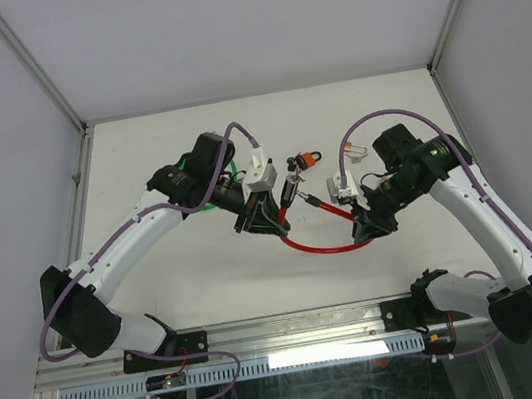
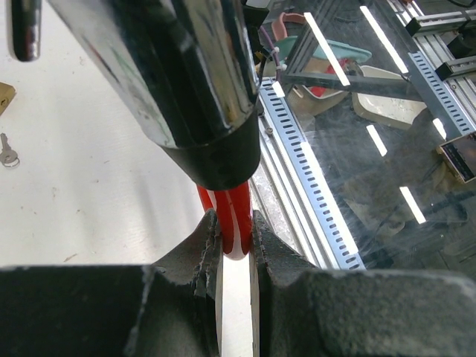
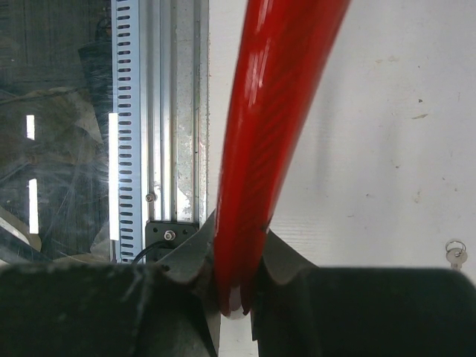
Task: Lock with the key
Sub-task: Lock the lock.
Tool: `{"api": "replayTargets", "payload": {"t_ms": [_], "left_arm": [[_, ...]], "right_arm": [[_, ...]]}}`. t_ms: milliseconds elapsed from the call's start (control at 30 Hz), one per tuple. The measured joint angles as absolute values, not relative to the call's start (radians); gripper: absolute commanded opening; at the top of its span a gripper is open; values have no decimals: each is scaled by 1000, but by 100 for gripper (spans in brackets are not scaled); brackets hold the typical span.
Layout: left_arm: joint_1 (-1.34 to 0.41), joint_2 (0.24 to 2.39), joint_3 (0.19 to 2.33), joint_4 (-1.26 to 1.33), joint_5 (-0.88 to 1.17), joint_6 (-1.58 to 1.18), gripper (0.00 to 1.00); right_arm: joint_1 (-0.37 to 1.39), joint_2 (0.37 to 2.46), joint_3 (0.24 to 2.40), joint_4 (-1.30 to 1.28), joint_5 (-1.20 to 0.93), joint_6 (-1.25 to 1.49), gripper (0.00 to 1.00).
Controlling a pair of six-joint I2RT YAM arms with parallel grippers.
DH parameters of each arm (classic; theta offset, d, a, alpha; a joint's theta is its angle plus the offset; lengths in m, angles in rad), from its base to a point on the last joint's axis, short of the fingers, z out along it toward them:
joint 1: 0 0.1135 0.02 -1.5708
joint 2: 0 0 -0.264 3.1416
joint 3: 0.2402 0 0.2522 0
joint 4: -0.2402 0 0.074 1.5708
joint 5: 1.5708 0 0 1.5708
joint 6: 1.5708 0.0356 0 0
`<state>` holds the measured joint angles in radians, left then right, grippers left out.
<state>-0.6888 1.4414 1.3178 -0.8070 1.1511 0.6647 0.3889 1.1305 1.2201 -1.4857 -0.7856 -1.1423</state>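
Setting: robotics lab, enclosed test cell. White table [image 1: 188, 283] boxed in by plain white panels [image 1: 218, 25] on aluminium posts [image 1: 35, 69]. Left arm [image 1: 140, 235] and right arm [image 1: 480, 206] bolted to an aluminium rail [image 1: 297, 328] at the near edge. Slotted cable duct [image 1: 232, 370] runs along it. Purple cables [image 1: 51, 325] loop off the arms. Clear panel [image 1: 328, 397] below shows strip-light reflections [image 2: 327, 44].

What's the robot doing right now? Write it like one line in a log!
left gripper: shut on red cable | right gripper: shut on red cable | key: in the cable lock's cylinder
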Motion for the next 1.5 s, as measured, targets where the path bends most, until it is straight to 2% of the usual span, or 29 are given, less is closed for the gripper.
{"api": "replayTargets", "payload": {"t_ms": [1500], "left_arm": [[-695, 1441, 1318, -800, 1101, 638, 0]], "right_arm": [[389, 1118, 1225, -1490, -792, -1143, 0]]}}
